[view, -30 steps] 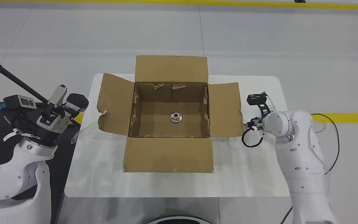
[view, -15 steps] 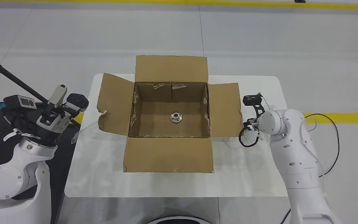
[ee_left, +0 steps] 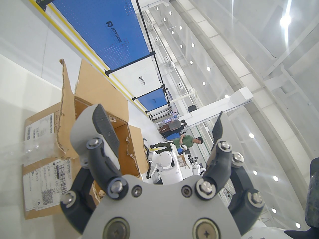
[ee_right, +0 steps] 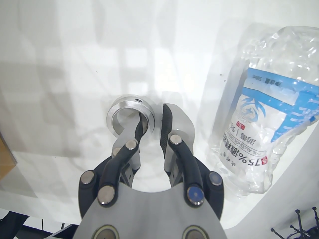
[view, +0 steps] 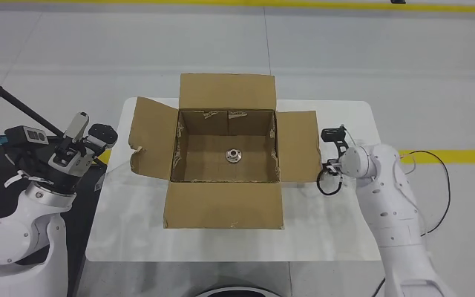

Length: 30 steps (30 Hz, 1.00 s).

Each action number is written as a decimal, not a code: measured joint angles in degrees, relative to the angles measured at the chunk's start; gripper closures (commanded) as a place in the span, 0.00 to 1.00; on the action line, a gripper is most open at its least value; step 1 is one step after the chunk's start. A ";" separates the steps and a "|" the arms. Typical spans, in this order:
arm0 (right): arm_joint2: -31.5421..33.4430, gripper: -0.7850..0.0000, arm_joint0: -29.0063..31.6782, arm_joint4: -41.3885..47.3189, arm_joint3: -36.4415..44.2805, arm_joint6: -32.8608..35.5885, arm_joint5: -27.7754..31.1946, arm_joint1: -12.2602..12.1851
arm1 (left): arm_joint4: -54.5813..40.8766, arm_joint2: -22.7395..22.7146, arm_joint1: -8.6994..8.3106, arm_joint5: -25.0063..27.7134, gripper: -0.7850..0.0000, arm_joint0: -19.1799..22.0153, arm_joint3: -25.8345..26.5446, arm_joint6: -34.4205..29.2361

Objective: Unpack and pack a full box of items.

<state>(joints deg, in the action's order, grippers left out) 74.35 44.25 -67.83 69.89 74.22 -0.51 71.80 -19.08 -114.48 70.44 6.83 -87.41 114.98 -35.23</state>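
An open cardboard box (view: 223, 205) stands mid-table with all flaps folded out; a small round metal part (view: 233, 155) lies on its floor. My right arm (view: 358, 163) is just beyond the box's right flap. There my right gripper (ee_right: 152, 115) is low over the white table, open only a little, with one finger inside a silver metal ring (ee_right: 122, 105) and the other outside its wall. The ring rests on the table. My left gripper (ee_left: 159, 114) is open and holds nothing, raised off the table's left side, with the box (ee_left: 99, 93) ahead of it.
A clear plastic bottle with a blue-and-white label (ee_right: 264, 115) lies on the table close beside the right gripper, near the rounded table corner (ee_right: 251, 215). The box's spread flaps cover much of the table's middle. The left arm (view: 70, 148) is off the table's left edge.
My right arm has shifted a little left, toward the box's right flap. The left arm and the box have not moved.
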 measured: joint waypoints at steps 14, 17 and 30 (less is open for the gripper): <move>3.88 1.00 0.58 -0.39 5.89 -1.29 -2.28 -1.02 | 0.00 0.00 0.00 0.00 0.00 0.00 0.00 0.00; 6.57 1.00 1.99 -1.78 12.42 -1.69 -4.84 -1.58 | 0.00 0.00 0.00 0.00 0.00 0.00 0.00 0.00; -0.27 1.00 1.98 -6.67 39.81 -3.33 -9.51 -0.73 | 0.00 0.00 0.00 0.00 0.00 0.00 0.00 0.00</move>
<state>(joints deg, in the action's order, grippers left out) 74.08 46.22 -74.50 109.70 70.89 -10.02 71.06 -19.08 -114.48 70.44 6.83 -87.41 114.98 -35.23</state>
